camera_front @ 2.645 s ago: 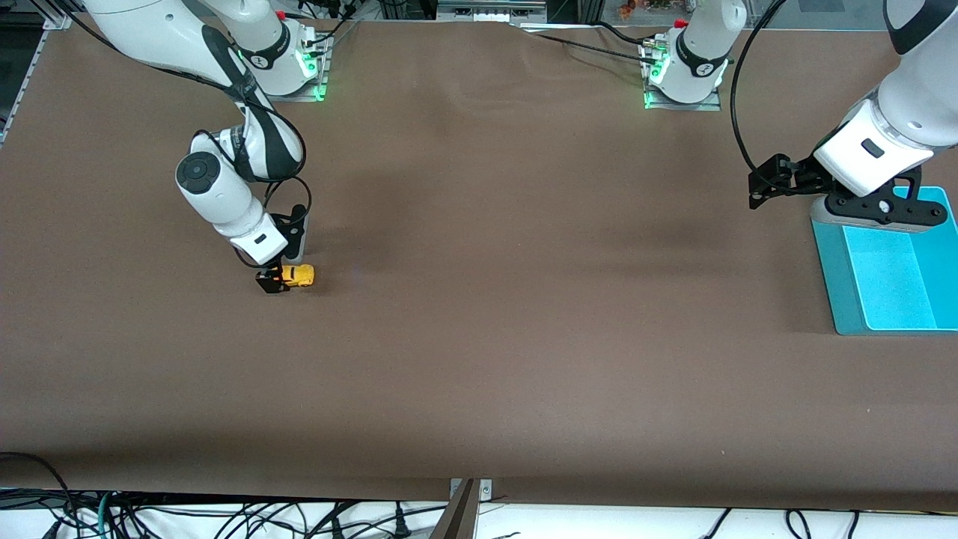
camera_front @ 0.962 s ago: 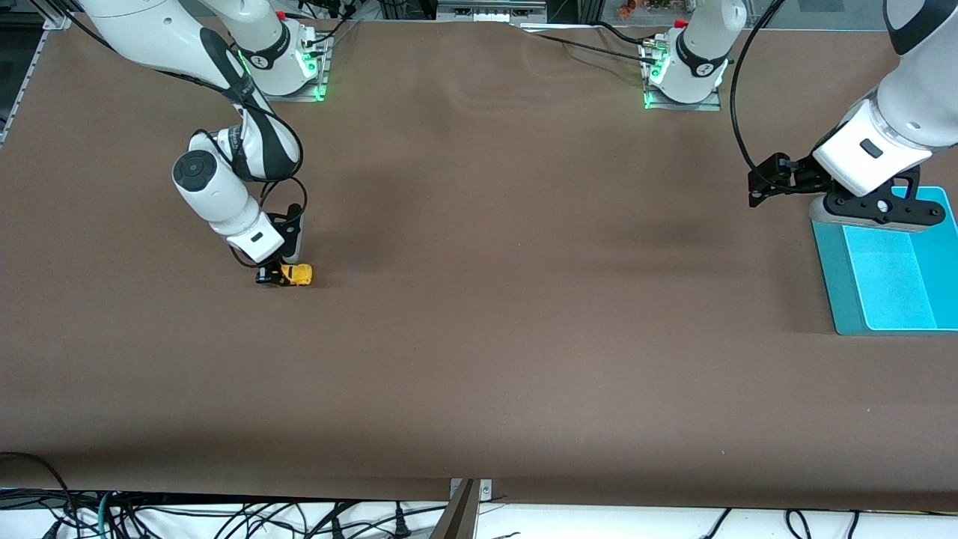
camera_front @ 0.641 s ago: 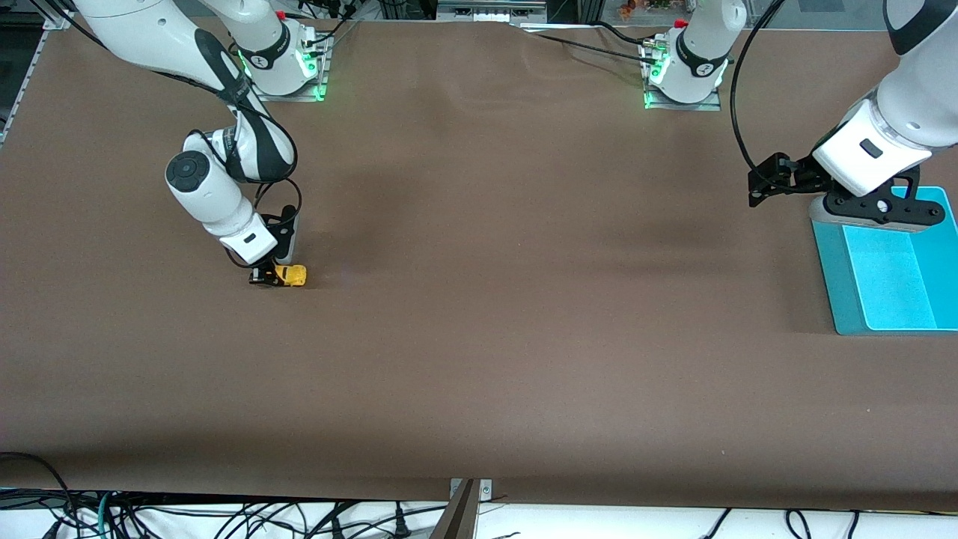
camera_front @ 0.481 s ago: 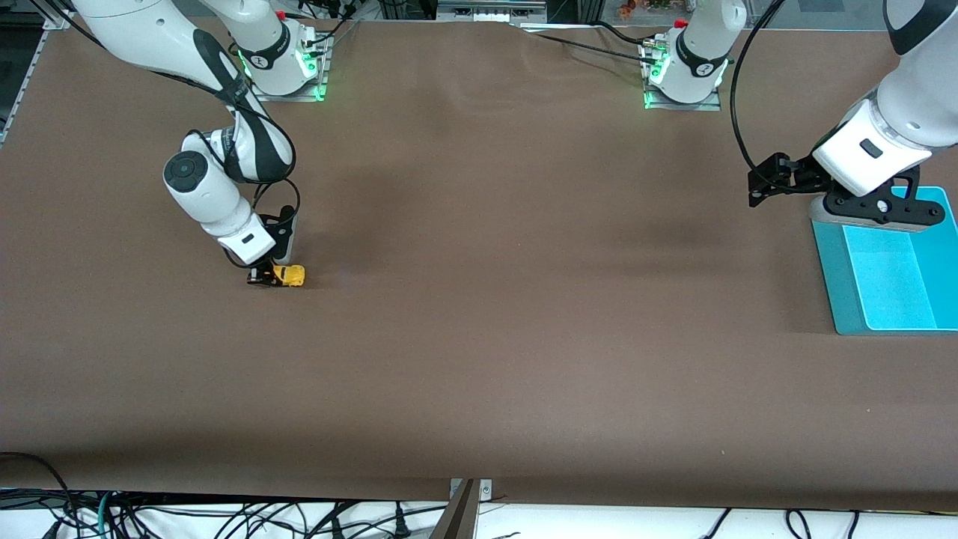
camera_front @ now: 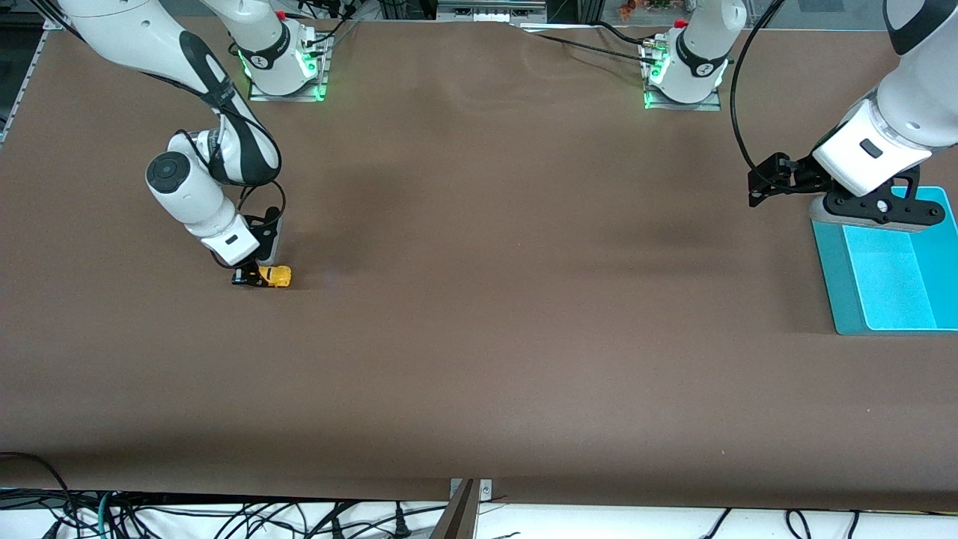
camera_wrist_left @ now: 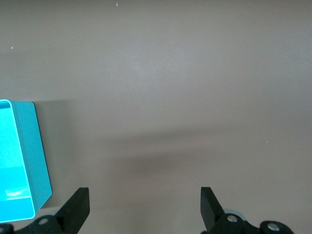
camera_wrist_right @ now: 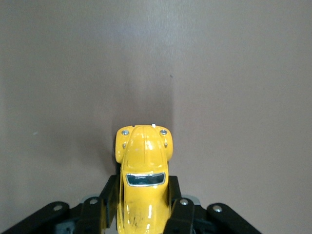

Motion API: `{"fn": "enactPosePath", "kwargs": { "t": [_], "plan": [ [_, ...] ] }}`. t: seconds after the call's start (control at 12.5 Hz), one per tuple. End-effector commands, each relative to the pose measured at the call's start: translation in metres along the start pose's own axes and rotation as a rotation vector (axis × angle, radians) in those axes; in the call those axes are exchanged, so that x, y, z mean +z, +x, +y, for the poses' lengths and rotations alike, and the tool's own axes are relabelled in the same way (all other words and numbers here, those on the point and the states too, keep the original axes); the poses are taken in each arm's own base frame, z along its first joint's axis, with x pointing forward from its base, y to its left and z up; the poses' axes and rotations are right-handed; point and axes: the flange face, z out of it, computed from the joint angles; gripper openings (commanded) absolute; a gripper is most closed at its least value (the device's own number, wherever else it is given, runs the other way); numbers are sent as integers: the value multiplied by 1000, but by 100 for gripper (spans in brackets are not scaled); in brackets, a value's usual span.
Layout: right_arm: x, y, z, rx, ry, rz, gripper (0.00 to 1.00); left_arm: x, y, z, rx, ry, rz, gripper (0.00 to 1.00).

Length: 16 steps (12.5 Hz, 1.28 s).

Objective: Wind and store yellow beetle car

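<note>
The yellow beetle car is on the brown table near the right arm's end, its wheels on the mat. My right gripper is shut on the car's rear half; the nose sticks out toward the left arm's end. In the right wrist view the car sits between the two black fingers, its windscreen and bonnet showing. My left gripper is open and empty, hovering over the table beside the teal bin; in the left wrist view its gripper shows only bare mat between the fingertips.
The teal bin stands at the left arm's end of the table and also shows in the left wrist view. Both arm bases stand along the top edge. Cables hang along the table's near edge.
My right gripper has dragged the car along the table toward the right arm's end, away from the bin. The left arm has not moved.
</note>
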Motion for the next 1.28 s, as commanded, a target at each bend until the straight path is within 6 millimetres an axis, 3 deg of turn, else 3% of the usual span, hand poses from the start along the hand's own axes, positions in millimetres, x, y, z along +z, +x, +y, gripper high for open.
{"fn": "enactPosePath", "kwargs": {
  "t": [0.0,1.2],
  "plan": [
    [6,-15,-10,-19,12,-4,44,-6,2,0,10,11,-2,100],
    [6,-90,-15,-51,17,-27,44,-6,2,-2,9,11,-2,100]
  ]
}}
